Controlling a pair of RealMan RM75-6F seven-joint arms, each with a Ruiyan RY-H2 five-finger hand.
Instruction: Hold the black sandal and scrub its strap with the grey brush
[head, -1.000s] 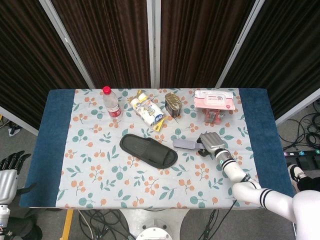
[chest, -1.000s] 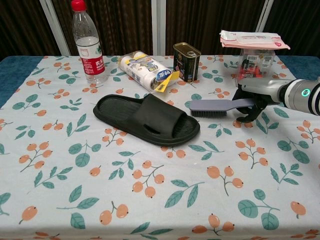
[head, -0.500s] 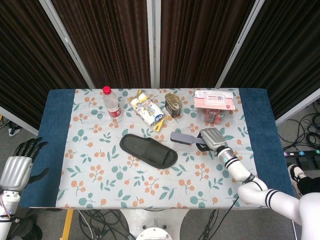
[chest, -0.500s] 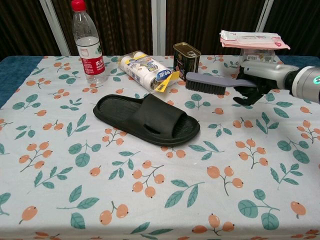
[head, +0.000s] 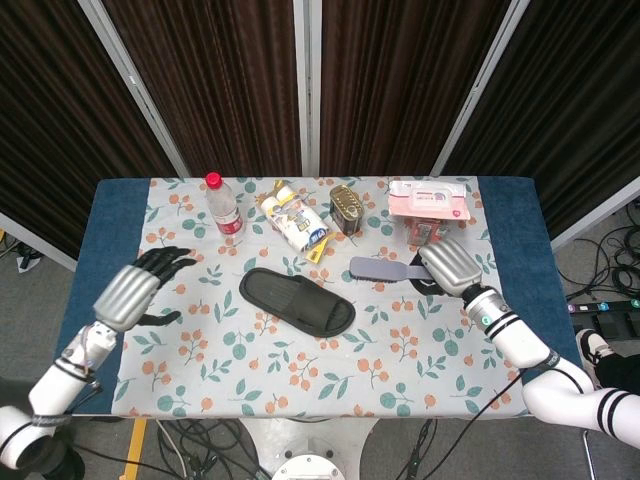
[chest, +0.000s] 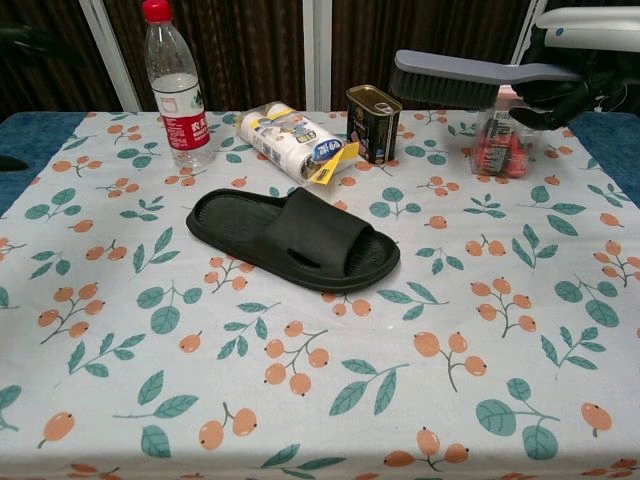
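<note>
The black sandal (head: 297, 301) (chest: 295, 238) lies flat in the middle of the flowered cloth, its strap toward the right. My right hand (head: 450, 268) (chest: 580, 60) grips the handle of the grey brush (head: 380, 268) (chest: 450, 78) and holds it in the air, bristles down, to the right of and above the sandal. My left hand (head: 135, 287) hovers over the cloth's left part with its fingers spread, holding nothing, well left of the sandal. In the chest view only a dark blur of the left hand shows at the top left corner.
Along the back stand a water bottle (head: 225, 210) (chest: 178, 85), a wrapped roll pack (head: 292, 225) (chest: 295, 140), a dark tin can (head: 346, 208) (chest: 372, 122) and a pink wipes pack on a small box (head: 430, 212) (chest: 505, 140). Blue table edges (head: 95, 290) flank the cloth.
My right hand has lifted the brush from the table up into the air. My left hand has come in from beyond the table's left edge over the cloth.
</note>
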